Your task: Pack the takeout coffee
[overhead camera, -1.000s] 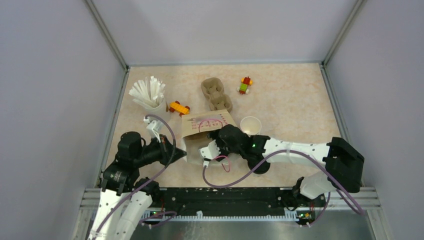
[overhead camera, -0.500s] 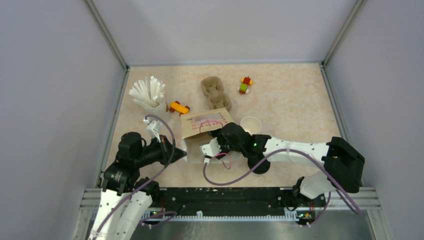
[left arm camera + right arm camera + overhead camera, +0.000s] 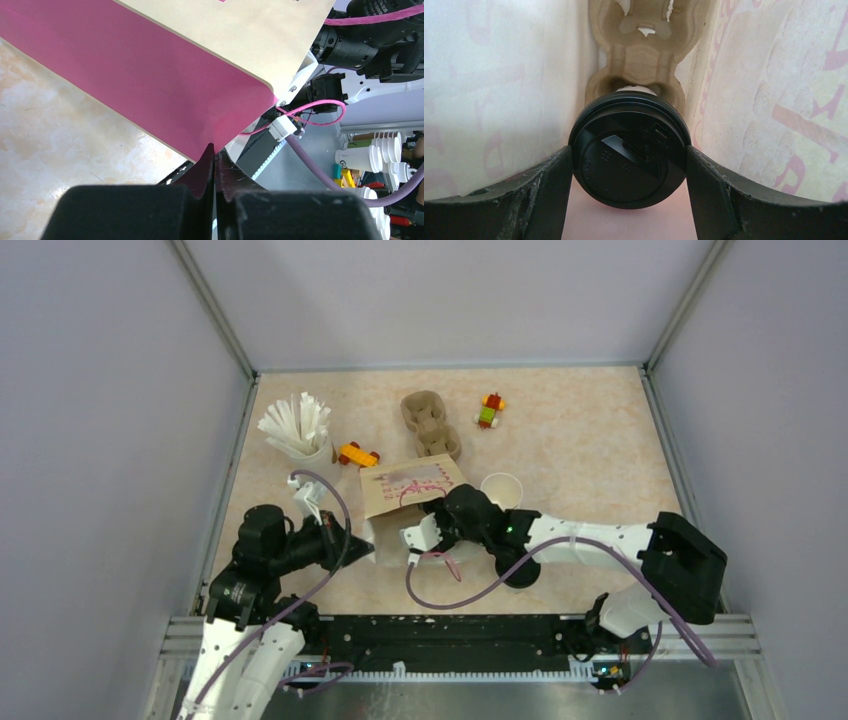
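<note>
A brown paper bag (image 3: 408,484) with pink print stands mid-table, tilted toward me. My left gripper (image 3: 215,150) is shut on the bag's edge (image 3: 235,95), at the left of its mouth (image 3: 368,543). My right gripper (image 3: 629,150) reaches into the bag and is shut on a coffee cup with a black lid (image 3: 629,147), one finger on each side of the lid. A brown pulp tray (image 3: 639,55) shows just beyond the cup. A second cup (image 3: 501,490), open and without a lid, stands right of the bag.
A pulp two-hole tray (image 3: 432,425) lies behind the bag. A beige cup of white sticks (image 3: 298,430) stands far left. Toy bricks lie at the back (image 3: 357,455) (image 3: 490,410). A round black thing (image 3: 517,574) lies under my right arm.
My right wrist has edged a little further into the bag with the cup. The left gripper keeps its hold on the bag's edge.
</note>
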You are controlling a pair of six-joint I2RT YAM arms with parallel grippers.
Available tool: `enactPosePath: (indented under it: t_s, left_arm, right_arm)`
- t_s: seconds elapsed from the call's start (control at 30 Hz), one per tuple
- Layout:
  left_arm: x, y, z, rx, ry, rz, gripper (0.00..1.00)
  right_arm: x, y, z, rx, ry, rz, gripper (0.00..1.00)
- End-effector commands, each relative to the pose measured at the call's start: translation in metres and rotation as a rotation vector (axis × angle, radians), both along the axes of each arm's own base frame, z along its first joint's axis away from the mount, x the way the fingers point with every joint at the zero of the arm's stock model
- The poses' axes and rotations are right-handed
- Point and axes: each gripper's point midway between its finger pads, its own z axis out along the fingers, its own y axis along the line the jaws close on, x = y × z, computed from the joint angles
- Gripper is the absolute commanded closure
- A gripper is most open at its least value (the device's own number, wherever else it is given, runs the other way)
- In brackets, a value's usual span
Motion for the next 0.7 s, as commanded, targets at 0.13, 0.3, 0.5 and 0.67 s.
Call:
enactPosePath:
  t_s: [0.13,0.3,0.5,0.67]
  left_arm:
    - [0.0008,-0.0043,0.0086,-0.027,-0.036,-0.028,1.00]
    - [0.0023,-0.0057,0.0109,-0.030,-0.041,-0.036,1.00]
    - [0.0018,-0.0065,0.0106,-0.033,-0.036,-0.042,1.00]
    - [0.0032,-0.0074,0.0118,-0.036,-0.039,-0.046,1.00]
  right_arm:
    - [0.0075,-0.0267,-0.0372,-0.109,0.058,-0.071,0.34]
    - [0.0099,-0.0226,-0.0391,-0.108,0.062,-0.070,0.34]
    - [0.0115,-0.0229,-0.0401,-0.108,0.066,-0.084,0.32]
    - [0.0130,-0.0234,-0.0386,-0.105,0.065,-0.084,0.31]
